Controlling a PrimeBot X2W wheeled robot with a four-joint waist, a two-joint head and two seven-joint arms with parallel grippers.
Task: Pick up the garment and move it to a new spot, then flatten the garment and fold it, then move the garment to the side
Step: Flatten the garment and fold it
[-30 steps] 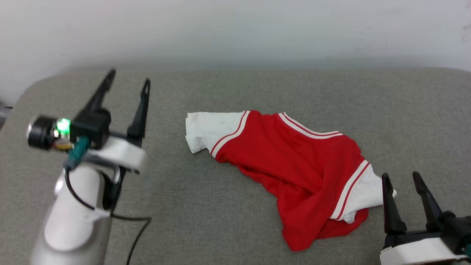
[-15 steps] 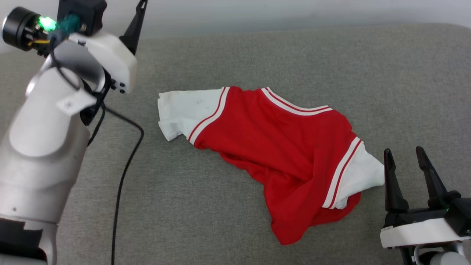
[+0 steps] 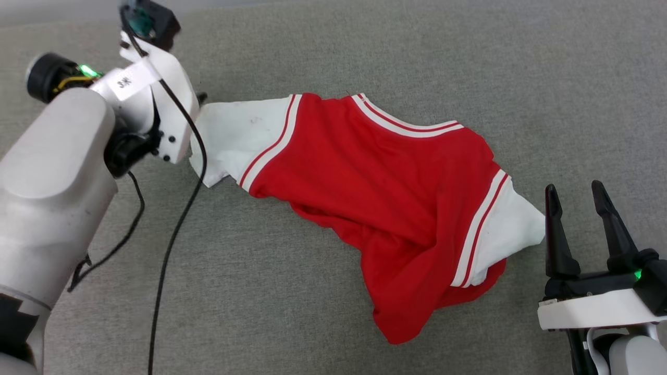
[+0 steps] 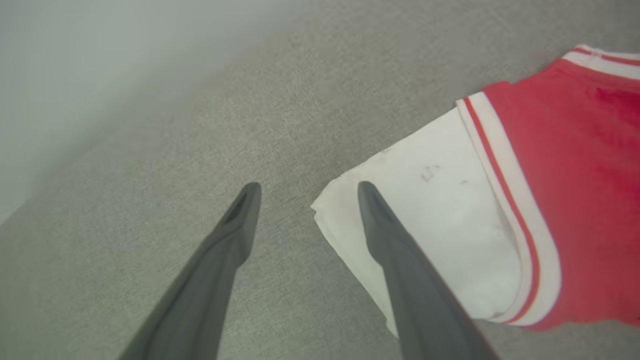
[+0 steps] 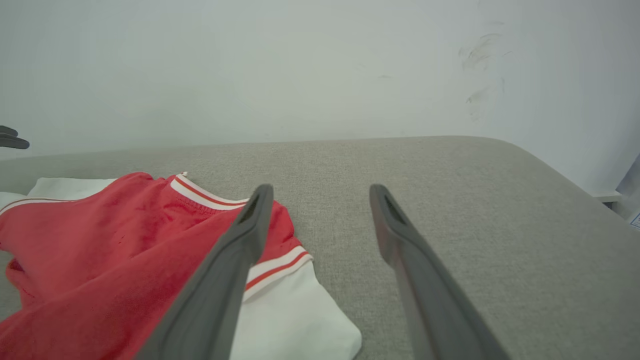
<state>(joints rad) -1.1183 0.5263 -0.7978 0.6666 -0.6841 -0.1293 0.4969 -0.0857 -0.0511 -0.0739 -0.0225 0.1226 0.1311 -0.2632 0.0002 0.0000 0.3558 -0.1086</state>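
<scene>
Left gripper [image 4: 308,186]: spread, empty; white sleeve [image 4: 430,225] corner lay between its tips, upper left.
Jersey T-shirt [image 3: 375,172]: ran upper left to lower right.
Right gripper [image 3: 573,186]: spread, beside opposite sleeve [image 3: 508,229].

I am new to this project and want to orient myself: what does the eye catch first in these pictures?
The red garment with white sleeves lies crumpled across the middle of the grey surface. The left hand, open, points at the corner of one sleeve; the right hand, also open, stands beside the other.
</scene>
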